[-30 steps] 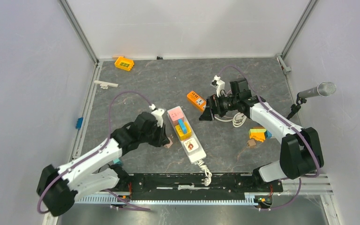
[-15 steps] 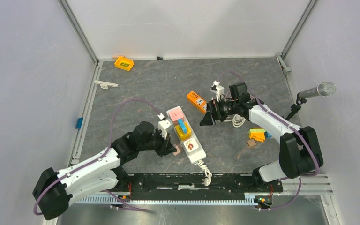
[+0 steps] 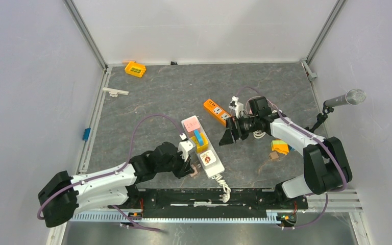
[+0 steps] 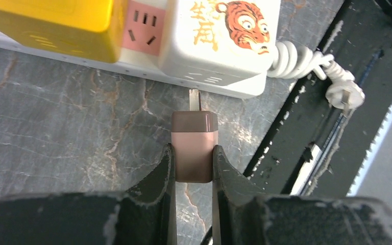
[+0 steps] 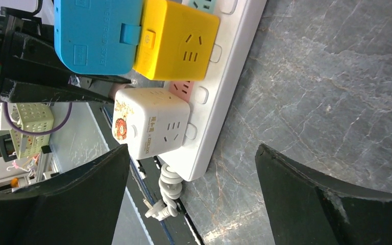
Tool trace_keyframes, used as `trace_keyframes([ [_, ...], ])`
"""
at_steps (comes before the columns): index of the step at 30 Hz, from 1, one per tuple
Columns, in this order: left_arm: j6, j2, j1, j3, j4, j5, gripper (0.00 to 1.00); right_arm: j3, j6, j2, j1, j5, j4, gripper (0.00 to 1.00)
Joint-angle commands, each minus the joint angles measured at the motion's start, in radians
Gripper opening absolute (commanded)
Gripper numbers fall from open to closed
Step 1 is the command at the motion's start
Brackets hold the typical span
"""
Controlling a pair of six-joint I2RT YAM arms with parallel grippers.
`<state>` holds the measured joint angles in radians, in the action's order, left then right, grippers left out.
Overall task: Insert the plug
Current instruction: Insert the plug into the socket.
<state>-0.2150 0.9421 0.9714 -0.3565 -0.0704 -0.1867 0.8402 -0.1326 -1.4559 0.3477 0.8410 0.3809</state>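
My left gripper (image 4: 194,153) is shut on a brownish-pink plug (image 4: 194,148), its prongs (image 4: 194,98) pointing at the side of the white power strip (image 4: 56,56), just below the white tiger cube adapter (image 4: 219,35). A free pink socket (image 4: 144,28) lies between that cube and a yellow cube (image 4: 46,25). From above, the left gripper (image 3: 190,169) and the plug (image 3: 194,172) sit at the left of the strip's (image 3: 215,170) near end. My right gripper (image 3: 228,137) hovers open to the strip's right. In the right wrist view its fingers (image 5: 306,199) frame the strip (image 5: 235,76), clear of it.
The strip's coiled cord and wall plug (image 4: 337,87) lie by the black rail (image 3: 209,196) at the near edge. An orange socket bar (image 3: 214,109), a white cable coil (image 3: 259,131) and coloured blocks (image 3: 280,147) lie to the right. A microphone (image 3: 344,98) stands at far right.
My left arm has carried the plug nearer and rightward, from left of the strip's middle to beside its near end. The right gripper has shifted slightly nearer, still open.
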Motion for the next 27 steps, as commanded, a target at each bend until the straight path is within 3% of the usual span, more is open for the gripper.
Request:
trace_keyframes([
  [1, 0.059, 0.021, 0.022, -0.012, 0.109, 0.098, 0.02, -0.013, 0.006, 0.021, 0.021, 0.043, 0.005, 0.95],
  [8, 0.113, 0.037, 0.034, -0.027, 0.123, 0.065, 0.02, -0.004, -0.003, -0.004, 0.068, 0.059, 0.007, 0.92],
  [19, 0.114, -0.066, 0.056, -0.045, 0.050, 0.074, 0.02, 0.020, 0.001, -0.042, 0.113, 0.067, 0.025, 0.86],
  [27, 0.122, 0.019, 0.076, -0.062, 0.061, 0.071, 0.02, 0.035, 0.019, -0.067, 0.131, 0.075, 0.051, 0.81],
])
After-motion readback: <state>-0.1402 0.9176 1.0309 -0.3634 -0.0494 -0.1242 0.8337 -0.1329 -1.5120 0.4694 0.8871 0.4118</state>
